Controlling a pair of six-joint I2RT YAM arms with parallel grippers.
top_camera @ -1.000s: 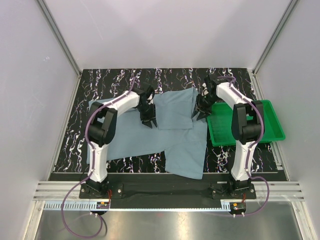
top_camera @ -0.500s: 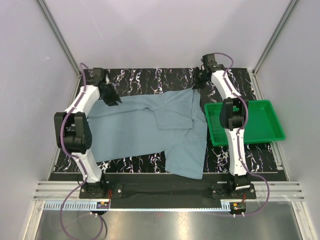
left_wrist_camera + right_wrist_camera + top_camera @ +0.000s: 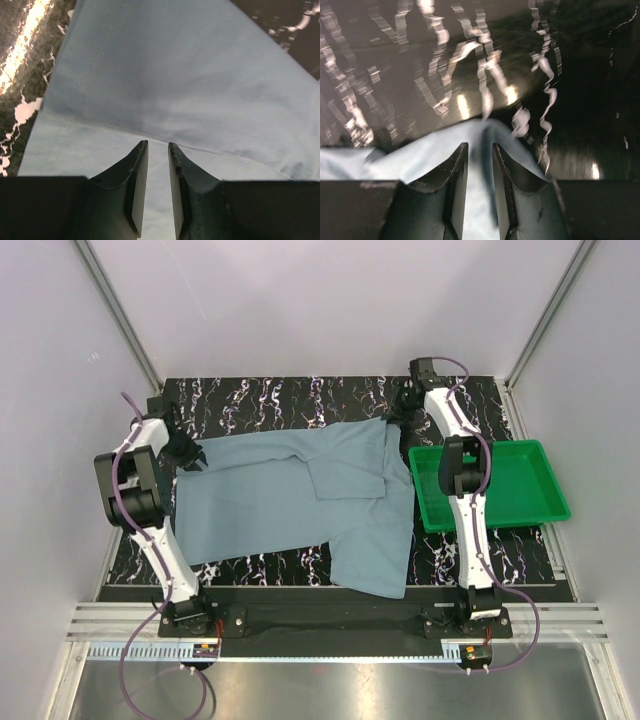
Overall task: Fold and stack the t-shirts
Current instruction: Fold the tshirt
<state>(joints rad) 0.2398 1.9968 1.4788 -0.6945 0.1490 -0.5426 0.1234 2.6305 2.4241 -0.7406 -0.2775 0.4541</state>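
The blue-grey t-shirt (image 3: 270, 500) lies spread across the dark marbled table, with one flap folded over near its middle (image 3: 350, 465). My left gripper (image 3: 187, 452) is at the shirt's far left edge. In the left wrist view its jaws (image 3: 157, 145) stand nearly together, with the cloth (image 3: 190, 75) lying flat below them. My right gripper (image 3: 402, 420) is at the shirt's back right corner. In the right wrist view its jaws (image 3: 480, 146) stand part open over the cloth's corner.
A green plastic tray (image 3: 520, 490) sits at the right, touching the shirt's right edge. The shirt's lower part (image 3: 375, 565) reaches almost to the table's front edge. Grey walls and metal frame posts enclose the table on three sides.
Only the left gripper left the shirt's middle. The left one swept out to the far left. The right one went to the back right corner.
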